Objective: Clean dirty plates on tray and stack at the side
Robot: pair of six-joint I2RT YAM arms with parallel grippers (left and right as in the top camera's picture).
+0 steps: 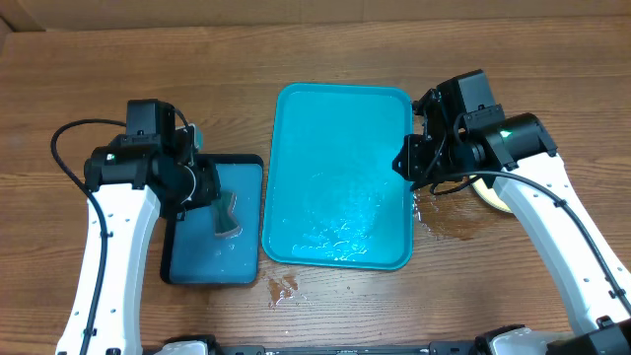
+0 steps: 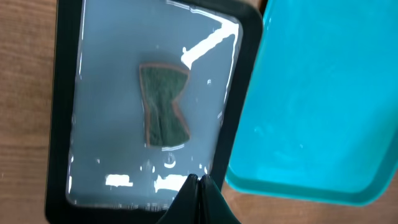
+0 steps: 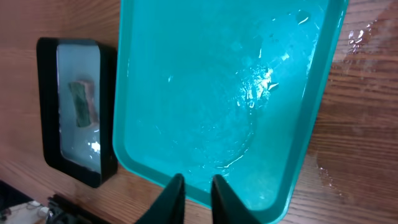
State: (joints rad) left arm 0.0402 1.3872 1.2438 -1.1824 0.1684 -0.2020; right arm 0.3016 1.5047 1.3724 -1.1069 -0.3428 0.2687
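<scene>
The turquoise tray [image 1: 340, 177] lies mid-table, wet and with no plates on it; it also shows in the left wrist view [image 2: 323, 93] and the right wrist view [image 3: 205, 81]. A sliver of a pale yellow plate [image 1: 490, 194] shows on the wood right of the tray, mostly hidden under my right arm; I cannot tell how many plates lie there. My left gripper [image 1: 209, 187] [image 2: 199, 182] is shut and empty above the small dark tray. My right gripper [image 1: 409, 163] [image 3: 194, 182] is slightly open and empty over the turquoise tray's right rim.
A small dark-rimmed tray [image 1: 212, 268] [image 2: 62, 124] [image 3: 46, 106] left of the turquoise tray holds water and a green sponge [image 1: 227, 217] [image 2: 163, 106] [image 3: 81, 102]. Water is spilled on the wood right of the tray [image 1: 444, 219] and at its front [image 1: 283, 288].
</scene>
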